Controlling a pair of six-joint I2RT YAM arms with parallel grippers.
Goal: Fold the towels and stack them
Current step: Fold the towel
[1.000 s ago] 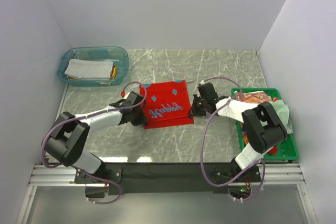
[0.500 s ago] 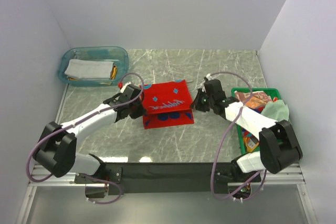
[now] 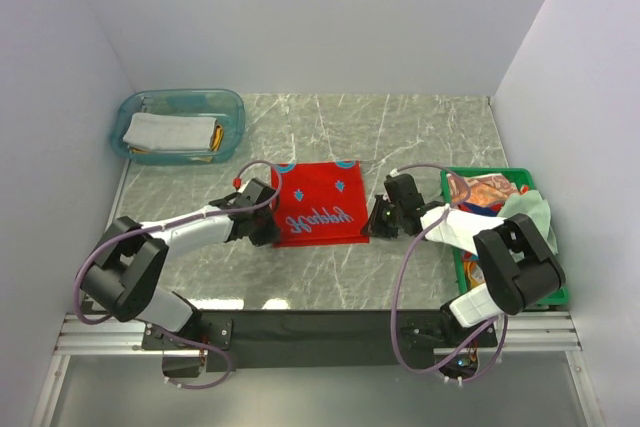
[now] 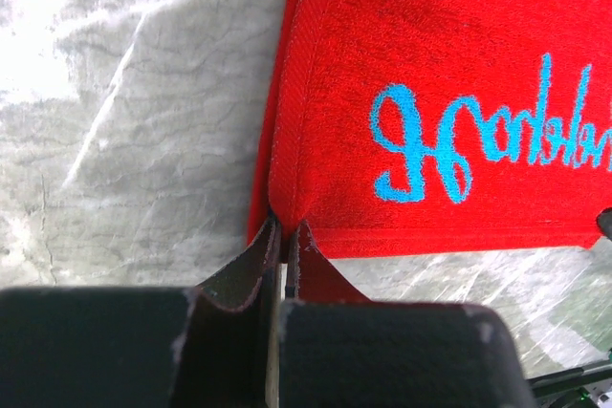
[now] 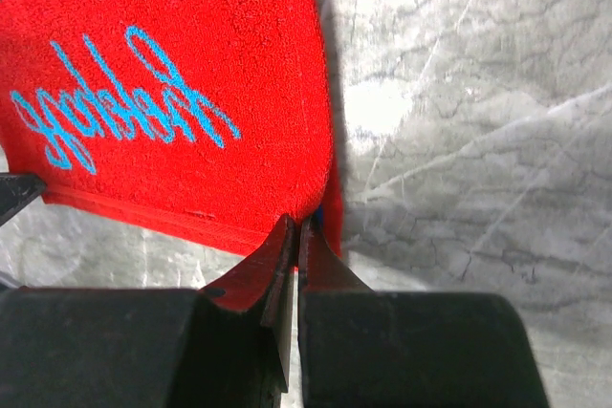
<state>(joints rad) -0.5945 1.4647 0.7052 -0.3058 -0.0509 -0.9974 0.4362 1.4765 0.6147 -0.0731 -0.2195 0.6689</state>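
Note:
A red towel (image 3: pixel 318 203) with blue lettering lies folded on the marble table between my arms. My left gripper (image 3: pixel 268 230) is shut on its near left corner, seen up close in the left wrist view (image 4: pixel 285 226) on the red towel (image 4: pixel 430 93). My right gripper (image 3: pixel 378 223) is shut on its near right corner, seen in the right wrist view (image 5: pixel 298 225) on the red towel (image 5: pixel 172 74). A pale grey-white towel (image 3: pixel 165 132) lies folded in the teal tub (image 3: pixel 233 107). An orange-brown towel (image 3: pixel 485 190) and a pale green towel (image 3: pixel 533 210) lie in the green crate (image 3: pixel 552 292).
The teal tub stands at the back left, the green crate along the right edge. White walls close in the left, back and right. A black strip (image 3: pixel 320 325) runs along the table's near edge by the arm bases.
Both grippers lifted the red towel's near edge up and back, then brought it down toward me. The towel now lies flat, lettering up, with the corners still gripped.

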